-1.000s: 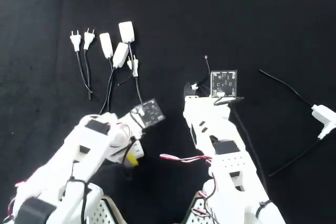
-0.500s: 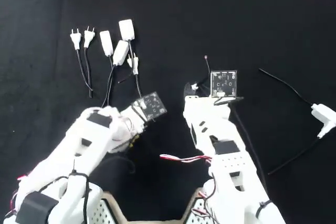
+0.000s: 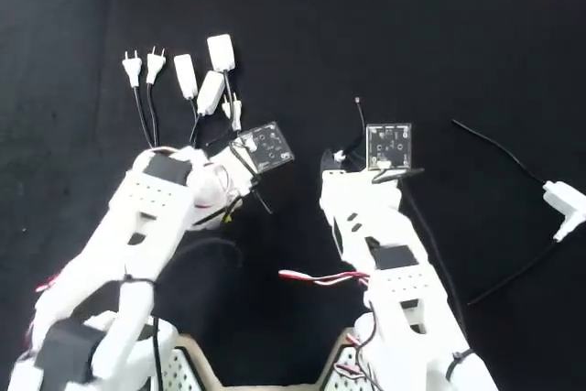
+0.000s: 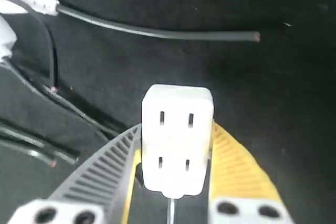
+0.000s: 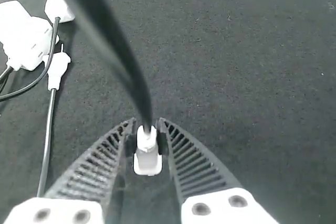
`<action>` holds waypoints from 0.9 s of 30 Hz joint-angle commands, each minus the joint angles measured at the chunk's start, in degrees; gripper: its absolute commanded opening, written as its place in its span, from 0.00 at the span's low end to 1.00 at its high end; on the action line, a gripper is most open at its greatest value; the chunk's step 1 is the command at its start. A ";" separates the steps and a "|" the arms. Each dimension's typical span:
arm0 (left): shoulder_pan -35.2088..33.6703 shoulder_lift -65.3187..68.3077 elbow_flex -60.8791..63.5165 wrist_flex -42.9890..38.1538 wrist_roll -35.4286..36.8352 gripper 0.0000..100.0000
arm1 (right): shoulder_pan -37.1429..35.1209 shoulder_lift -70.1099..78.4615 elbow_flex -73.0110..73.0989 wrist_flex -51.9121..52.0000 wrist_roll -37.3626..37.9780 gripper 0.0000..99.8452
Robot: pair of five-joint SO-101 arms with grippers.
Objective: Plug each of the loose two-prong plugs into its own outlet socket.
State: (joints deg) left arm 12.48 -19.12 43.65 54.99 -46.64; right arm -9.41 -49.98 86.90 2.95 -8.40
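Both arms loaded, nothing mated yet

High view: spare plugs lie far-left on the table, with the arms close together mid-table. Left wrist view: left gripper is clamped on a white socket, slots facing out. Right wrist view: right gripper is clamped on a plug, and I can't see the prongs. My guess for next: face the prongs square to the slots, then push.

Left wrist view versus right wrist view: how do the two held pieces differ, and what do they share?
The socket block in the left gripper is broad and boxy; the plug in the right gripper is small and narrow. The socket block shows four slots; the plug trails a black cable. Both are white.
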 commanded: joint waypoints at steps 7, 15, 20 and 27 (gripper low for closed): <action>-0.66 13.36 -8.84 1.32 0.26 0.13 | 0.53 0.04 -3.56 0.35 -0.26 0.01; 0.31 13.45 -4.97 1.93 0.44 0.33 | 0.53 0.04 -3.56 0.35 -0.26 0.01; -1.36 11.52 -5.76 2.20 5.10 0.33 | 0.53 0.04 -3.56 0.35 -0.26 0.01; -5.67 -7.30 -9.01 12.31 11.69 0.33 | -2.55 0.04 -3.47 0.35 -0.26 0.01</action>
State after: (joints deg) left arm 8.18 -16.75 38.02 62.37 -38.02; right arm -10.29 -49.98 86.90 2.95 -8.40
